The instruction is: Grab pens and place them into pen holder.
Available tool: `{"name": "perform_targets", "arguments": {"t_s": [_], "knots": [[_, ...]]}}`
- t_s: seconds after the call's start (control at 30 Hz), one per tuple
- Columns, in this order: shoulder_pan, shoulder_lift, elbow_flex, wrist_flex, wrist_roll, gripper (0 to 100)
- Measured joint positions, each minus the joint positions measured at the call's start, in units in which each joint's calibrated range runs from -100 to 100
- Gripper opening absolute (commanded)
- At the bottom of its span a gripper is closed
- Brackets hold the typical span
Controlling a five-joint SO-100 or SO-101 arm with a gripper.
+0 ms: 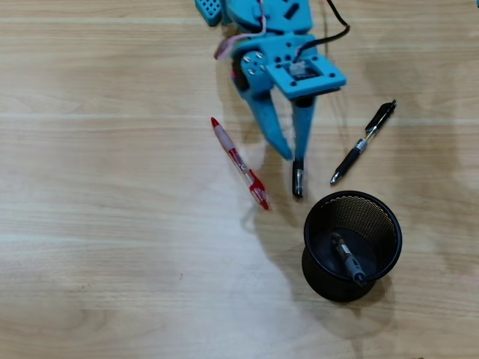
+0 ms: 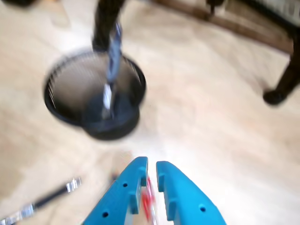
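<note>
1. My gripper (image 1: 293, 158) has its jaws nearly together. The blurred wrist view shows red in the gap, and I can't tell whether anything is gripped.
2. A dark pen (image 1: 298, 182) pokes out just under one fingertip, near the pen holder (image 1: 389, 224), on its upper left overhead.
3. The red pen (image 1: 239, 163) lies further left of the holder and the black pen (image 1: 363, 143) above it. One pen (image 1: 348, 258) is already inside.
4. I judge this the pick-up step. Next I need a confirmed grip, then a lift over the rim.

The blue arm comes in from the top of the overhead view, wrist tipped down so the pincer (image 1: 293, 158) points toward the counter (image 1: 112, 262), its two fingers (image 2: 178, 192) nearly together with just a thin gap in the wrist view.
</note>
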Motion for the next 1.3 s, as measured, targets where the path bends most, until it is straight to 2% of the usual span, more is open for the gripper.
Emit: {"name": "perform_targets", "arguments": {"t_s": [0.17, 0.33, 0.73, 0.97, 1.17, 1.3], "knots": [[5.1, -4.0, 0.0, 17.6, 3.0, 3], [8.1, -4.7, 0.0, 25.1, 6.9, 3], [8.3, 2.3, -0.1, 25.3, 16.1, 3], [8.1, 4.9, 0.6, 26.0, 16.8, 3], [8.1, 5.1, 9.1, 26.0, 16.8, 3], [8.9, 5.3, 10.7, 26.0, 16.8, 7]]}}
